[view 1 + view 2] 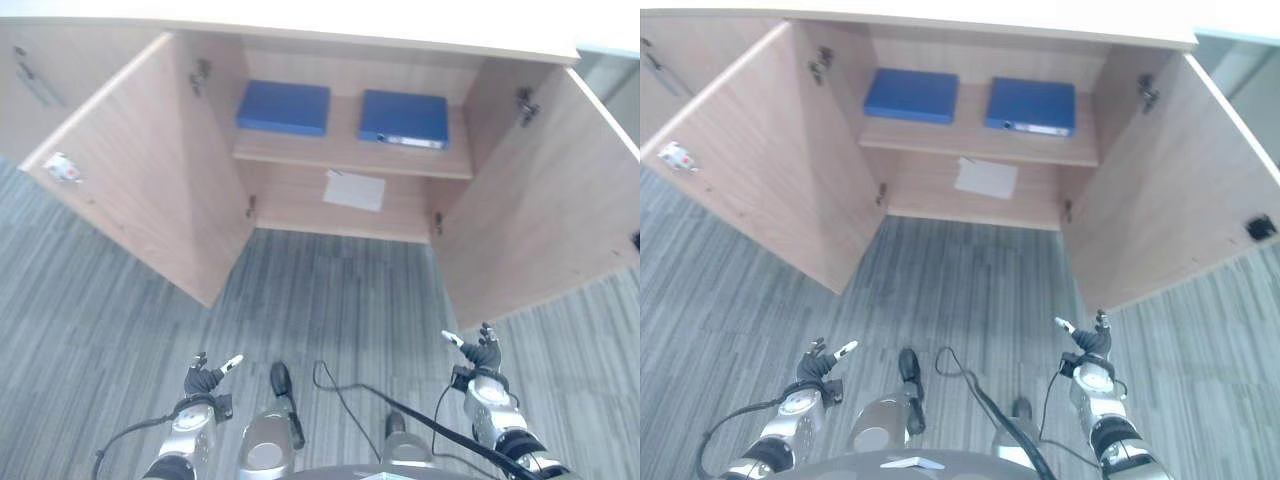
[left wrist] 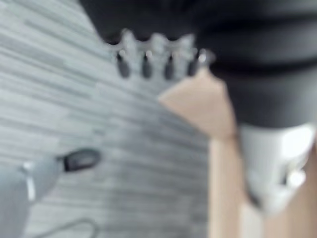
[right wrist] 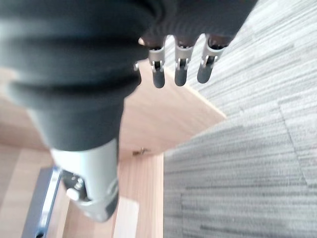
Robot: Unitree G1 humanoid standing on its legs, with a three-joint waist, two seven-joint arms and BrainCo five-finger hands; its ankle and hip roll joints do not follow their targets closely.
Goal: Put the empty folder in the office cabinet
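Two blue folders lie flat on the shelf (image 1: 345,152) of the open wooden cabinet: one at the left (image 1: 284,107), one at the right (image 1: 404,118). Both hands hang low over the carpet, well short of the cabinet and apart from the folders. My left hand (image 1: 204,380) is at the lower left, its fingers (image 2: 146,63) relaxed and holding nothing. At the lower right, my right hand (image 1: 481,355) is the same, with straight fingers (image 3: 180,72) and nothing between them.
The cabinet's left door (image 1: 140,170) and right door (image 1: 545,200) swing out wide towards me. A white sheet of paper (image 1: 354,190) lies on the cabinet's bottom level under the shelf. Grey striped carpet (image 1: 330,290) spreads between me and the cabinet.
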